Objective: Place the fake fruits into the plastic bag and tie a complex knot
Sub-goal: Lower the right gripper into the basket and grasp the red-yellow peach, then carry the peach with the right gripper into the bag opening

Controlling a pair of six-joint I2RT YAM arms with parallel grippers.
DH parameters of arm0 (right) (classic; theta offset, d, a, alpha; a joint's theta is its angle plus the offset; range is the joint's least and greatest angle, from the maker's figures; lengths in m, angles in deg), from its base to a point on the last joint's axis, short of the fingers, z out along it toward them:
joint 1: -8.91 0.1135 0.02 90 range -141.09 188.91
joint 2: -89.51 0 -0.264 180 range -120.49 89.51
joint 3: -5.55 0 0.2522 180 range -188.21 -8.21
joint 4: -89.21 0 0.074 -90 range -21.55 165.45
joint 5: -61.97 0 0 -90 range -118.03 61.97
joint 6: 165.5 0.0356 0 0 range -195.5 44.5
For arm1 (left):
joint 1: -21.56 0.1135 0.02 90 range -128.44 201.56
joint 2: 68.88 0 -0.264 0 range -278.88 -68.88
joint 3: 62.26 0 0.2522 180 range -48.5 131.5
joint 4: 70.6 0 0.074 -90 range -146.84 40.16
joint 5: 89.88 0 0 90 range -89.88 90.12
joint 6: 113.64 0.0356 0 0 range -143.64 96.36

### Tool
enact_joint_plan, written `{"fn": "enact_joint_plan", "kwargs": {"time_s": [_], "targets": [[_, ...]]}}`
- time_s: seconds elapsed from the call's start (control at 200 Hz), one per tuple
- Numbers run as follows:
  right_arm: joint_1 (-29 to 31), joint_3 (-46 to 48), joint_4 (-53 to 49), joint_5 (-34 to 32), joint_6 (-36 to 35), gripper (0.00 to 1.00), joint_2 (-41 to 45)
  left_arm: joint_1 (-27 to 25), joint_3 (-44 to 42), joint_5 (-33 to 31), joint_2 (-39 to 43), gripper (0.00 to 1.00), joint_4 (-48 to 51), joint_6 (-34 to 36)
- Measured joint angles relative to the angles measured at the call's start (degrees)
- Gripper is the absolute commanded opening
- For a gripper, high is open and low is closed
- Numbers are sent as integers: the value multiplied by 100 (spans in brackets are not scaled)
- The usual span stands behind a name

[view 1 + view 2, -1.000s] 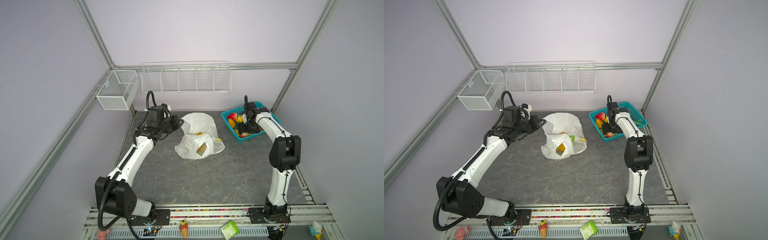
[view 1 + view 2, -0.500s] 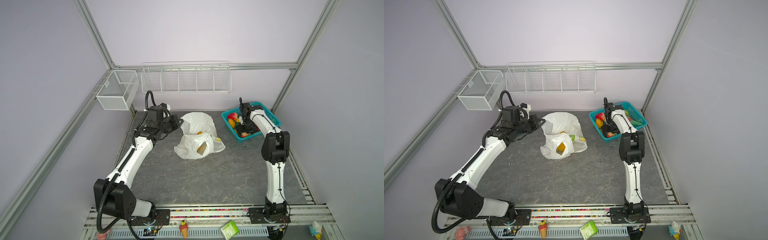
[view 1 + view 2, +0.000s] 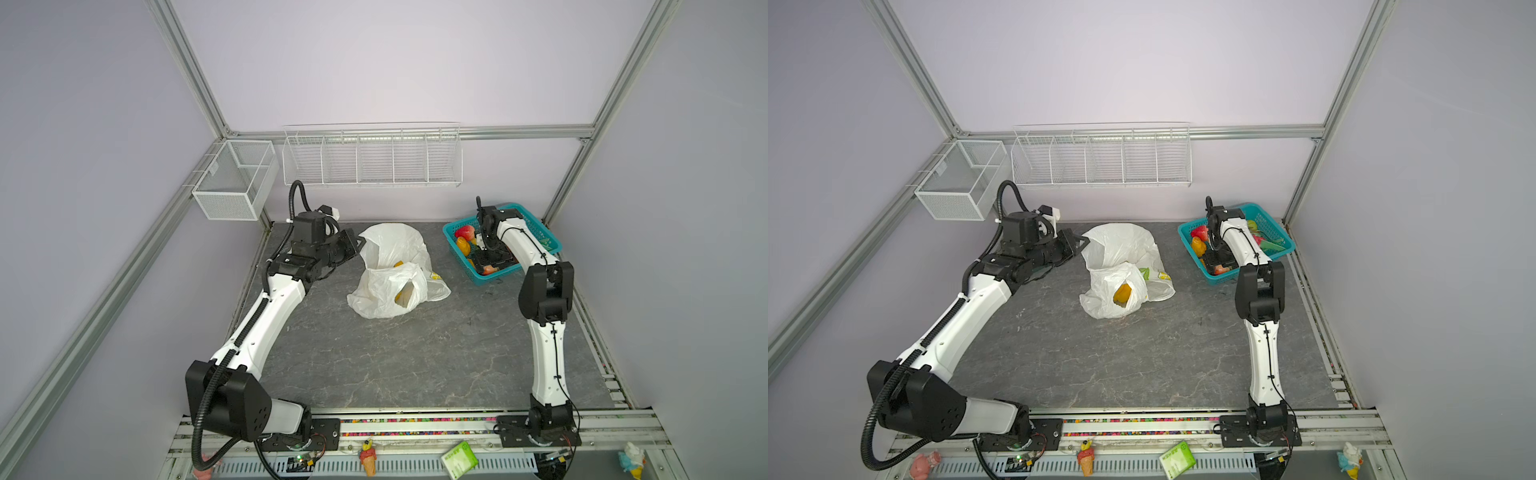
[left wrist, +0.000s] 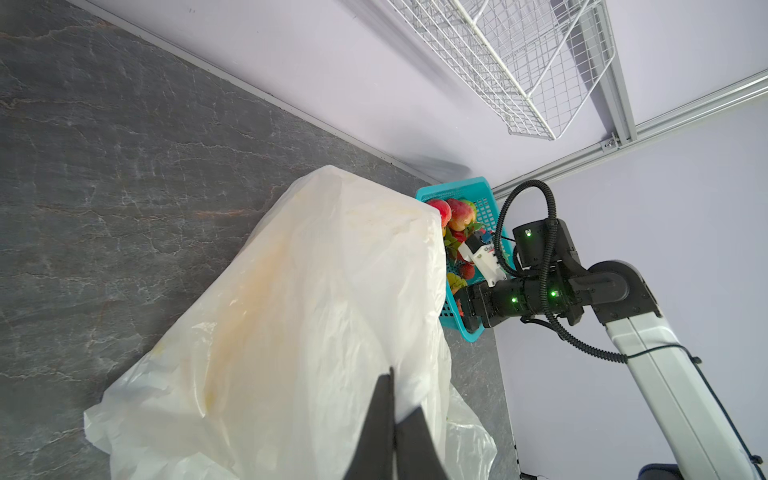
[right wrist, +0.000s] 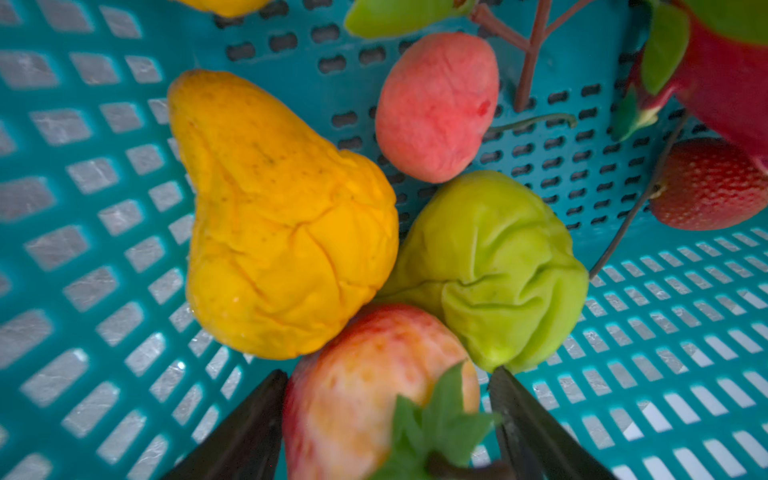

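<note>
Two arms [image 3: 270, 316], one bag [image 3: 390, 249], one basket [image 3: 490, 279], two wire racks [image 3: 372, 162], one box [image 3: 459, 459]; fruits [image 5: 286, 216] overlap, uncountable.

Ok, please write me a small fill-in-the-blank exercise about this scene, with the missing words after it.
The left hand is ____ on the plastic bag.
In both top views the teal basket stands to the ____ of the bag.
The right hand has a red-yellow fruit ____ its fingers.
Missing words: shut, right, between.
</note>
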Motion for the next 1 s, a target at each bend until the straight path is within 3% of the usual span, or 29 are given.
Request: {"fn": "enact_joint_plan", "kwargs": {"time_s": [0.265,0.565,0.81,1.0], "targets": [[-9,-94,-111,278,-85,59,-7,0,0,-4,2,0,0,20],[-20,2,42,590,-81,59,286,0,0,-4,7,0,0,22],[-24,874,522,662,11,60,1587,0,0,-4,22,0,0,20],[214,2610,1668,1499,278,59,3322,0,0,0,22,0,0,17]]}}
